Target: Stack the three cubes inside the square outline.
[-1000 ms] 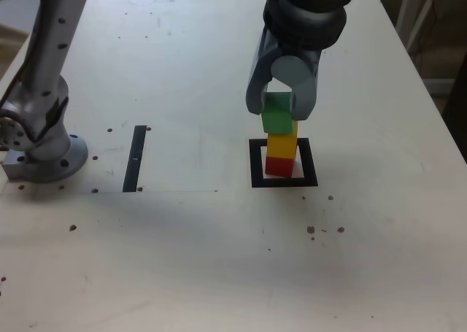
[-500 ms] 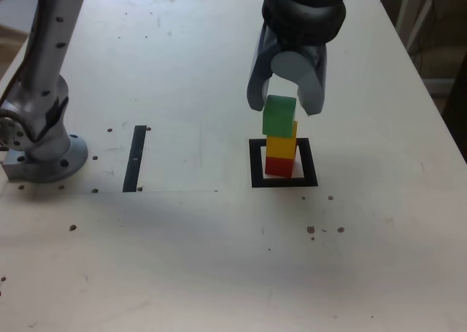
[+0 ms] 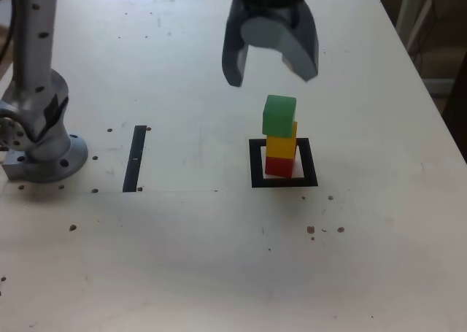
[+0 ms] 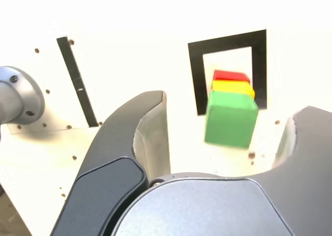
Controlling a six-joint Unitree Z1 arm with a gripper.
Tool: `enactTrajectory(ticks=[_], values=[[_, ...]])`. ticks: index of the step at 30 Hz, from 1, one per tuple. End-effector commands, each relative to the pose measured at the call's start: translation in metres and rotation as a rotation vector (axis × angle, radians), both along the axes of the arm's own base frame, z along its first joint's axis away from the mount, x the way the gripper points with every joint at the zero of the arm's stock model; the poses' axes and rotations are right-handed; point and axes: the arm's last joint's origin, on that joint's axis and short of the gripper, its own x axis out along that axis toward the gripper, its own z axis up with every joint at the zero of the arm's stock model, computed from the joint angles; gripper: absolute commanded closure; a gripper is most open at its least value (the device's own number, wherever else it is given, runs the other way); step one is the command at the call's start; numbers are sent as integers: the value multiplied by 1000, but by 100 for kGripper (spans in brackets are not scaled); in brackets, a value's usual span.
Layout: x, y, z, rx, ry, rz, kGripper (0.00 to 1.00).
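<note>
1. The gripper [image 3: 271, 62] hangs above the stack with its smooth grey curved jaws spread wide, holding nothing.
2. The green cube [image 3: 279, 116] sits on the yellow cube [image 3: 282, 145], which sits on the red cube [image 3: 280, 166]; all are matte, sharp-edged blocks.
3. The stack stands inside the square outline [image 3: 256, 164], a thick black frame on the pale, speckled table [image 3: 219, 252].
4. A thin black strip [image 3: 135, 157] lies flat towards the exterior view's left.

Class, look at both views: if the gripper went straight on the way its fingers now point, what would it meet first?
Most likely the green cube topping the stack. The open gripper points down at the table, and the wrist view shows that cube between its fingers. Depth is unclear, though: in the exterior view, the gripper sits slightly toward that view's left.
</note>
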Motion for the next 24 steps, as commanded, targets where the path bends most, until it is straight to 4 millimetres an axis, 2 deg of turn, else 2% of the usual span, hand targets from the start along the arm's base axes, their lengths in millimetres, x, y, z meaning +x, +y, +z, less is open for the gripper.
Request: enactTrajectory(ticks=[1,4,8,18,24], values=[[-21,0,16,-18,-25,-6,1],[-43,1,28,-33,-46,-11,1],[-64,4,24,-38,-13,-10,1],[-113,15,-13,-3,102,18,1],[-145,22,-50,-30,103,46,1]])
